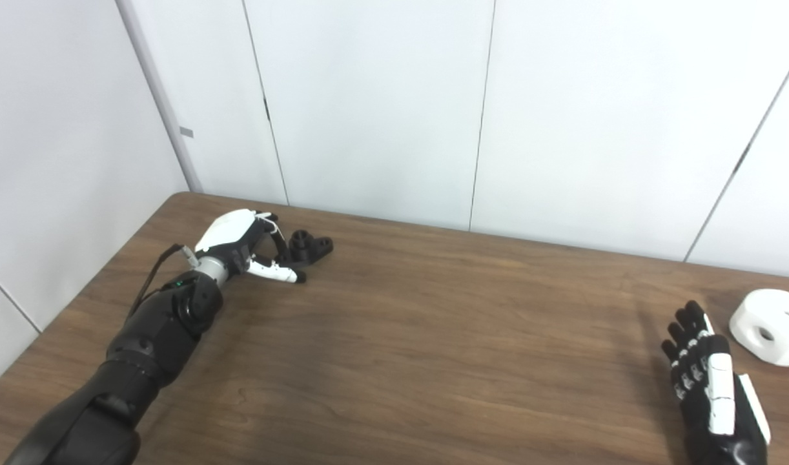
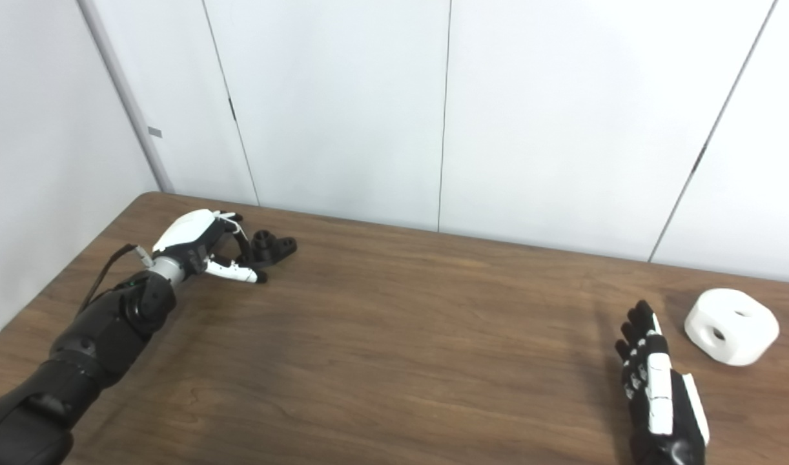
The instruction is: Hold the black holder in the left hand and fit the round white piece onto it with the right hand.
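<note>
Flanking bare table (image 1: pixel 394 336): black holder (image 1: pixel 307 247), round white piece (image 1: pixel 772 326).

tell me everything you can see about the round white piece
The round white piece is a chunky, rounded block, matte like plastic, with one hole in its top face and another in its side. It rests on the wooden table near the right edge. Nothing touches it; the open right hand lies just beside it.
</note>
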Controlling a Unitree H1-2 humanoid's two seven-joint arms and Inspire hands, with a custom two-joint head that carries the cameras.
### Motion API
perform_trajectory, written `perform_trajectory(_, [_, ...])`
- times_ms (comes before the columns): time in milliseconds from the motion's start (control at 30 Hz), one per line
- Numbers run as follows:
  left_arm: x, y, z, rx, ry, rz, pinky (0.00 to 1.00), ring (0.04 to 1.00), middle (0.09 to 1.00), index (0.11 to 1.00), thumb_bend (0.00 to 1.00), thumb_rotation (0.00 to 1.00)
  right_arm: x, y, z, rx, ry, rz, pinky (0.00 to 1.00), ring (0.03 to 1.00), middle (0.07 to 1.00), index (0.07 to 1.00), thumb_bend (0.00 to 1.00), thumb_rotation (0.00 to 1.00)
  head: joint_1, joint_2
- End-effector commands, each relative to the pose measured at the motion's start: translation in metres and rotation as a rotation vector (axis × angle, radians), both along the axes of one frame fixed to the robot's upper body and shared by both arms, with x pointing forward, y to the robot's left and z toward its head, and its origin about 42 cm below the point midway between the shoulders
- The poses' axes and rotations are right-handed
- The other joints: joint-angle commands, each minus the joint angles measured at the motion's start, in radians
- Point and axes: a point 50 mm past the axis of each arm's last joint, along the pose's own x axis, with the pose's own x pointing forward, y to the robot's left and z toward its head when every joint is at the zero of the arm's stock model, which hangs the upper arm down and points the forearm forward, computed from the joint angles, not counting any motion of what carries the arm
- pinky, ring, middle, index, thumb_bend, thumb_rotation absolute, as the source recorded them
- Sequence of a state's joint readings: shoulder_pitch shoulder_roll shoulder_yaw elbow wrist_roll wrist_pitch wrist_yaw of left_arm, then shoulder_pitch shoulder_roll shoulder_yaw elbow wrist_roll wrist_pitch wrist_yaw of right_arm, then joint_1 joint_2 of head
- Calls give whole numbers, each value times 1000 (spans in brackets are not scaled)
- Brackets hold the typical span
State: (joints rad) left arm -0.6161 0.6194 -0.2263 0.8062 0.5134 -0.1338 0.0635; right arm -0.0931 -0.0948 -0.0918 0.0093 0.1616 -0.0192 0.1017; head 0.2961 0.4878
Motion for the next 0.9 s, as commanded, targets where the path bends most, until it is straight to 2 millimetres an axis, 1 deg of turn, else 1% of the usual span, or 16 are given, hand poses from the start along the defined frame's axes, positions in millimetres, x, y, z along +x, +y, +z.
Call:
perform_trajectory(0, [11, -5, 14, 10, -30, -32, 1000, 984, 926, 843, 1000, 309, 5, 1, 17, -3, -80, 4, 1000, 1000, 1000, 1000, 371, 1000, -1, 1])
perform_trajectory(167, [13, -6, 14, 6, -28, -41, 1000, 988, 928, 837, 1000, 325, 5, 3, 16, -7, -78, 1, 1000, 1000, 1000, 1000, 370, 1000, -3, 1])
perform_trajectory(500, [15, -5, 15, 14, -26, -40, 1000, 990, 930, 837, 1000, 303, 6, 2, 16, -1, -79, -1, 1000, 1000, 1000, 1000, 407, 1000, 2, 3])
perform_trajectory(767, [14, -2, 17, 12, -32, -35, 1000, 989, 930, 846, 1000, 314, 7, 0, 15, -14, -79, 4, 1000, 1000, 1000, 1000, 382, 1000, 0, 1])
perform_trajectory(867, [13, -2, 17, 3, -36, -31, 1000, 988, 929, 848, 1000, 306, 6, 1, 15, -10, -80, 5, 1000, 1000, 1000, 1000, 397, 1000, 5, 2])
